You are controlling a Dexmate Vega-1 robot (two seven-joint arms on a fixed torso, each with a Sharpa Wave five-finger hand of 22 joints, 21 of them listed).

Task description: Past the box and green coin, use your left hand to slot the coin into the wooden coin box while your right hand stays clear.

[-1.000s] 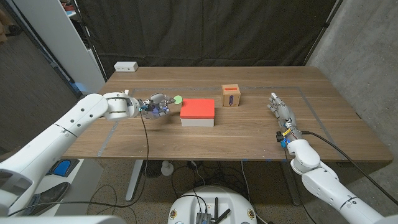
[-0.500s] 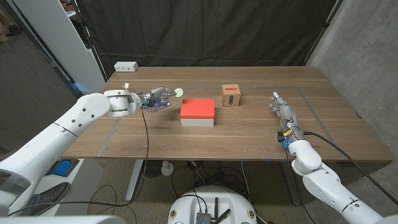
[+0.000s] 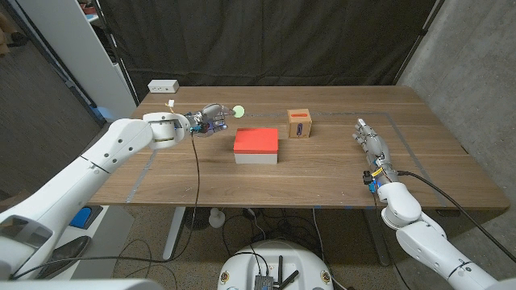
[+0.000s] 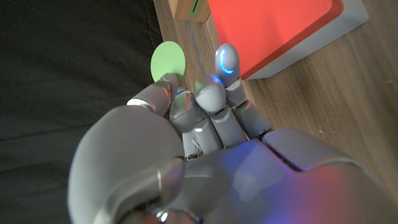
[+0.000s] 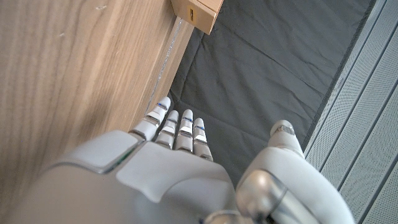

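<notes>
My left hand [image 3: 206, 118] hovers above the table's left half and pinches a round green coin [image 3: 238, 110] at its fingertips. In the left wrist view the green coin [image 4: 168, 60] sticks out past my left hand [image 4: 186, 137], with a thumb and finger closed on its edge. The wooden coin box [image 3: 300, 123], with a dark slot on its front face, stands right of centre, well to the right of the coin. Its corner [image 4: 189, 9] shows beyond the coin in the left wrist view. My right hand [image 3: 372, 146] is at the table's right side, fingers straight and together, holding nothing.
A box with a red top and white sides [image 3: 256, 146] sits mid-table between the coin and my body, its red lid [image 4: 280, 25] close to my left fingers. A white power strip [image 3: 163, 85] lies at the far left edge. A cable hangs from my left wrist.
My left hand has lifted and moved away from me and to the right with the coin, which now sits past the red box's far left corner. My right hand has barely shifted.
</notes>
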